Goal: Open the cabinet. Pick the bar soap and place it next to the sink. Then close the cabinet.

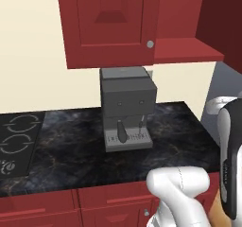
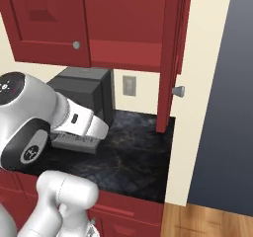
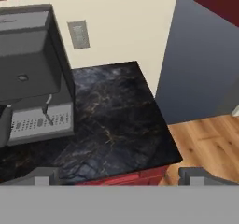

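The cabinet (image 2: 133,23) at 12 o'clock has its right door swung open so the shelf can be reached, the gripper (image 3: 119,176) is spread wide and empty, and the bar soap is hidden.

coffee machine (image 1: 126,109) on dark counter (image 1: 179,136) | stovetop (image 1: 16,141) left | wall outlet (image 3: 78,34)

Both base views flank the coffee machine (image 1: 126,109); the hand view looks down nearer its counter (image 3: 116,125).
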Robot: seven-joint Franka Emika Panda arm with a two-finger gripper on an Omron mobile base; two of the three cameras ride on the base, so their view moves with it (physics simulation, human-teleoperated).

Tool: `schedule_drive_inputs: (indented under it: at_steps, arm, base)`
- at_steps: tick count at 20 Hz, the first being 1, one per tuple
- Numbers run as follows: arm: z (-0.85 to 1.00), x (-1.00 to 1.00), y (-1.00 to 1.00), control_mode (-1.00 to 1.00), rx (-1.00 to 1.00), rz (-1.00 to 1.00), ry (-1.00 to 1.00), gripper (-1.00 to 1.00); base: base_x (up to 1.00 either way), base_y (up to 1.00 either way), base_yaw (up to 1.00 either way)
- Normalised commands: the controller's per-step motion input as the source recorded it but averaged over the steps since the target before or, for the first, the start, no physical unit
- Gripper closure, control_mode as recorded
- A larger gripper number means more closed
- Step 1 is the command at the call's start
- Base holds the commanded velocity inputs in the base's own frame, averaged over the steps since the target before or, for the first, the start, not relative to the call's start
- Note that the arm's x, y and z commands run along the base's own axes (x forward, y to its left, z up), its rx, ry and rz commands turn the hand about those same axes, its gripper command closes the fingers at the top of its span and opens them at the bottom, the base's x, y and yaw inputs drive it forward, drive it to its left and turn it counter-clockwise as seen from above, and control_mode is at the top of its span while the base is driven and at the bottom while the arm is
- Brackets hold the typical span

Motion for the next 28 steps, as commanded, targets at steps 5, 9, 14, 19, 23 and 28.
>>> schedule_drive_inputs:
  at_steps: [5,9,14,19,23,28]
  arm:
    - [0.58,-0.89,-0.27,-1.0,-0.06,-0.09,-0.12,-1.0]
    - [0.65,-0.85,-0.18,-1.0,-0.04,-0.06,-0.08,-1.0]
    - [0.62,-0.54,-0.08,-1.0,-0.03,-0.05,-0.1,-1.0]
    - [0.05,0.29,-0.36,-1.0,-0.01,-0.01,-0.11,-1.0]
    - [0.0,0.15,-0.73,-1.0,0.19,-0.01,-0.31,-1.0]
    - [0.09,0.06,-0.65,-1.0,0.34,-0.01,-0.5,-1.0]
  base:
    - [0.0,0.0,0.0]
    - [0.0,0.0,0.0]
    - [0.0,0.0,0.0]
    - [0.0,0.0,0.0]
    - [0.0,0.0,0.0]
    - [0.0,0.0,0.0]
